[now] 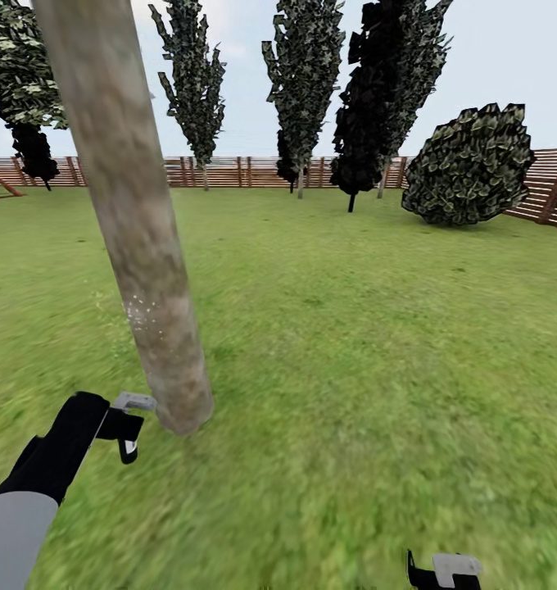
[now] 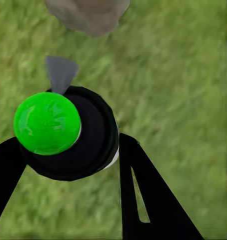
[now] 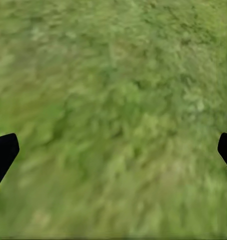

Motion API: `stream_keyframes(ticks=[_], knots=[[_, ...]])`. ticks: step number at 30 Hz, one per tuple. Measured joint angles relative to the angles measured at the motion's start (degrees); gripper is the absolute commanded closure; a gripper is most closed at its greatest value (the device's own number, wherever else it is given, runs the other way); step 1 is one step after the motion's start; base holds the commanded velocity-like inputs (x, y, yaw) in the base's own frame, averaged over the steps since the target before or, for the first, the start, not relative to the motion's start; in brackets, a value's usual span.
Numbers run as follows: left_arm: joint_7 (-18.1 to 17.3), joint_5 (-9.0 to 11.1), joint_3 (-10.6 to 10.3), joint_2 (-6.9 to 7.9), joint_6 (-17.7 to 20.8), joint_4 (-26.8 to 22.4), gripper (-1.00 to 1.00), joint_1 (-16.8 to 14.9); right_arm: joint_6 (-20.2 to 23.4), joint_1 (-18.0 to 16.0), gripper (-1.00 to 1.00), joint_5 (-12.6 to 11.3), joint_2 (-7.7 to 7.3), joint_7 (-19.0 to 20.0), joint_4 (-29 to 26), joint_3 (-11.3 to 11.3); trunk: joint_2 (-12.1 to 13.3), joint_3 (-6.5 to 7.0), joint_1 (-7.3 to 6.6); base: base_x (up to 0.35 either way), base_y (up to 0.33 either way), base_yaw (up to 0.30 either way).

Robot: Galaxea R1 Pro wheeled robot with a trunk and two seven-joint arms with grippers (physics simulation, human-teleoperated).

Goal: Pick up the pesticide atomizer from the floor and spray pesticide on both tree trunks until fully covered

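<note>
From the head view, a thick grey-tan tree trunk (image 1: 135, 221) leans across the left of the scene and meets the grass (image 1: 352, 344) just beside the left gripper (image 1: 131, 430), which hangs low at the trunk's foot on its black arm; a scatter of tiny white specks of pesticide (image 1: 139, 315) sits on the trunk's lower part. The right gripper (image 1: 444, 571) peeks in at the bottom edge over bare lawn. Far back a brown slat fence (image 1: 229, 170) runs behind dark narrow trees and a round bush (image 1: 471, 164). In the left wrist view, the black fingers (image 2: 148, 200) are clamped around the atomizer (image 2: 68, 132), a black round body with a bright green cap and a grey nozzle pointing toward the trunk's base (image 2: 88, 15). In the right wrist view, the fingertips (image 3: 3, 152) stand wide apart, nothing between them but grass.
</note>
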Motion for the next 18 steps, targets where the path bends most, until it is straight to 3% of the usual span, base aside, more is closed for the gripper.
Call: stream_keyframes(ticks=[6,12,18], knots=[[0.11,-0.09,0.03,-0.09,0.15,0.01,1.00,0.05,0.00,0.00,-1.00,0.00,0.00,0.00,0.00,0.00,0.00,0.00,-0.02,-0.104,-0.237,0.000],[0.50,-0.25,0.49,0.53,0.15,0.14,1.00,0.05,0.01,0.00,-1.00,0.00,0.09,0.02,0.08,-0.01,0.00,0.00,-0.02,-0.003,-0.033,0.032],[7.35,0.31,0.59,0.24,-0.05,1.58,1.00,0.07,0.01,0.00,-1.00,-0.01,0.09,0.02,0.09,-0.02,0.00,0.00,-0.02,0.000,-0.001,0.252]])
